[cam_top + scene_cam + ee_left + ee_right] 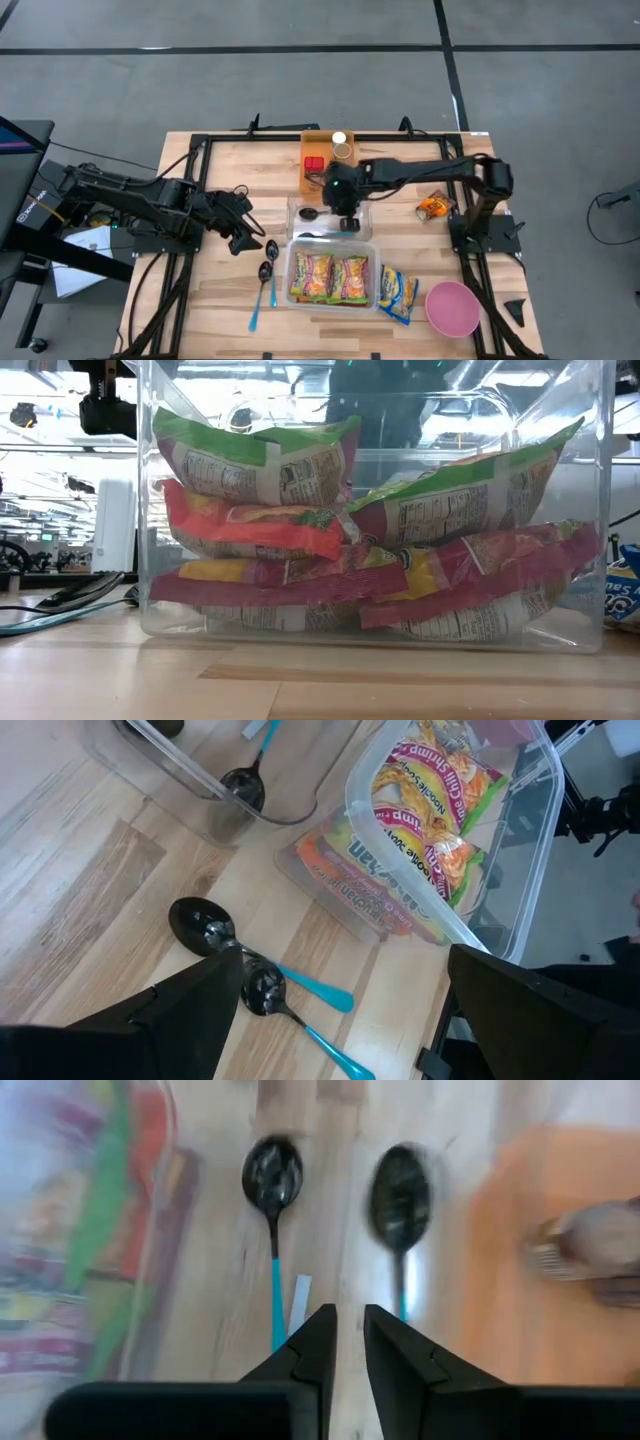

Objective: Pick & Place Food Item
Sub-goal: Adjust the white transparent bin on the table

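Observation:
Several noodle packets [330,277] lie stacked in a clear bin [292,262] at the near middle; the low view shows them piled [300,540] inside its walls. A blue-and-yellow packet lies flat on the table right of the bin. My right gripper [347,222] hovers over a clear tray [296,208] behind the bin. Its fingers [348,1342] are a narrow gap apart with nothing between them, above two teal-handled spoons [273,1180]. My left gripper [240,238] waits open left of the bin, above two spoons [260,988] on the wood.
A pink bowl [452,307] stands at the near right and an orange snack bag [435,206] at the right. A wooden box [322,160] with a red item and cups sits at the far middle. Black frame rails [190,180] border the table.

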You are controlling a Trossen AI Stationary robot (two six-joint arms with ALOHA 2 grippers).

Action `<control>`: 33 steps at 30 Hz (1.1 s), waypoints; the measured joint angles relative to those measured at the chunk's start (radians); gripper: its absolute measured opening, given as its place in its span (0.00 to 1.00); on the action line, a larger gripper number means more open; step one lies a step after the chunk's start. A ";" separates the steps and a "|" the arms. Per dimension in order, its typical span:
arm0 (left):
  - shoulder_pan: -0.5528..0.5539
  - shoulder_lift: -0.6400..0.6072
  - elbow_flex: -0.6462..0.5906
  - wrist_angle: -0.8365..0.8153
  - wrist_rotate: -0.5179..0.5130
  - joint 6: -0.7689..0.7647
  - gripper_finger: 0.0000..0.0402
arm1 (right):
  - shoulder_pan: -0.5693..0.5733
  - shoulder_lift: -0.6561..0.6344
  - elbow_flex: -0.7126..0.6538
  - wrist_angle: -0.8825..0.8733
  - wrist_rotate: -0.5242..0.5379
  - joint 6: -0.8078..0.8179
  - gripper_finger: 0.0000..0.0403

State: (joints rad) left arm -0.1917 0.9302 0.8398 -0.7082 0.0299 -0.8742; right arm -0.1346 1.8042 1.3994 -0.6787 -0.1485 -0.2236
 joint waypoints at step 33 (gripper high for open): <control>0.000 0.000 0.000 0.033 -0.039 -0.006 0.86 | 0.363 -0.096 0.000 -0.146 0.074 0.504 0.00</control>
State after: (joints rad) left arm -0.1917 0.9302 0.8398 -0.6749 -0.0086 -0.8799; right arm 0.2283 1.7078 1.3994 -0.8246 -0.0750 0.2807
